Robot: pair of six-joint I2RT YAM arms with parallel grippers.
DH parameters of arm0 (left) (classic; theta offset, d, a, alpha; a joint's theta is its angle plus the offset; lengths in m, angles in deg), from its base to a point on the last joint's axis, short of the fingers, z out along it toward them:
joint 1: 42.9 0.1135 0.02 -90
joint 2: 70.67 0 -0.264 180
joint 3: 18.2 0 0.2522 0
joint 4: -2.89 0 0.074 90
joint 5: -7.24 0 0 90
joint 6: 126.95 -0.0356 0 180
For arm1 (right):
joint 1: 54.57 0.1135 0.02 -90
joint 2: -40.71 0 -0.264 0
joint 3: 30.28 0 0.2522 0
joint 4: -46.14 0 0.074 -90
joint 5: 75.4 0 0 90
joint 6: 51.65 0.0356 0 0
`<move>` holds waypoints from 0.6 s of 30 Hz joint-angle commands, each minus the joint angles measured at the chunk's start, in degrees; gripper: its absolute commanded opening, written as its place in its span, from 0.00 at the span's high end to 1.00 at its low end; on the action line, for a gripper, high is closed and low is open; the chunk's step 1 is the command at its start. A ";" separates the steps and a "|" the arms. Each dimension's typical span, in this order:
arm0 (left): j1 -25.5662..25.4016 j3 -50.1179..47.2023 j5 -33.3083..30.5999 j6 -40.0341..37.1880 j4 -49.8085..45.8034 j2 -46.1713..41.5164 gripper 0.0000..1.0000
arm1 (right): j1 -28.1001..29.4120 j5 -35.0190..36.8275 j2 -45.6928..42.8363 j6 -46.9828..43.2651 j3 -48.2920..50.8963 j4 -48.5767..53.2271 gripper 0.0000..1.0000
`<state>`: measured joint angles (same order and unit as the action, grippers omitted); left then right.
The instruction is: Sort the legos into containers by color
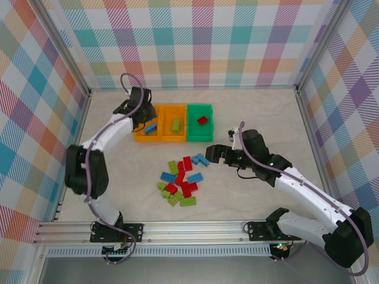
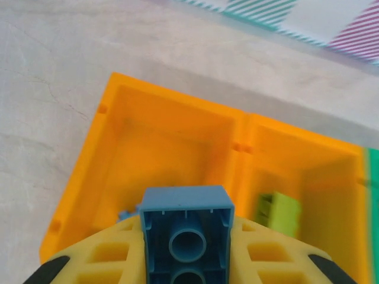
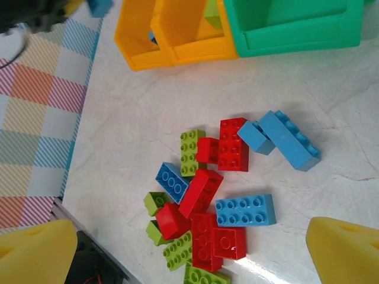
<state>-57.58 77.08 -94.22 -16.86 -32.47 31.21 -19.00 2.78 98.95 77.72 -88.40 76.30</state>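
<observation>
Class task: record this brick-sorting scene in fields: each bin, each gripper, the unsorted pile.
Left orange plastic bin: one blue brick inside
Middle orange plastic bin: one lime green brick
Green plastic bin: one red brick
Left gripper: opening around a blue studded brick, at the left bin
Right gripper: open, near the pile
Pile: red, blue and lime bricks loose on the table

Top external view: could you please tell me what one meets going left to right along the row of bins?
Left orange bin → middle orange bin holding a lime green brick → green bin holding a red brick.
</observation>
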 commanded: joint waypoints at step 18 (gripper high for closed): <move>-7.63 -8.75 8.99 -6.67 -8.08 -27.04 0.32 | 8.81 8.22 14.85 -1.15 -9.47 7.91 0.14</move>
<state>-60.23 71.57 -87.42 -19.83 -36.95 13.34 -12.37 7.72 109.27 77.70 -93.39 81.88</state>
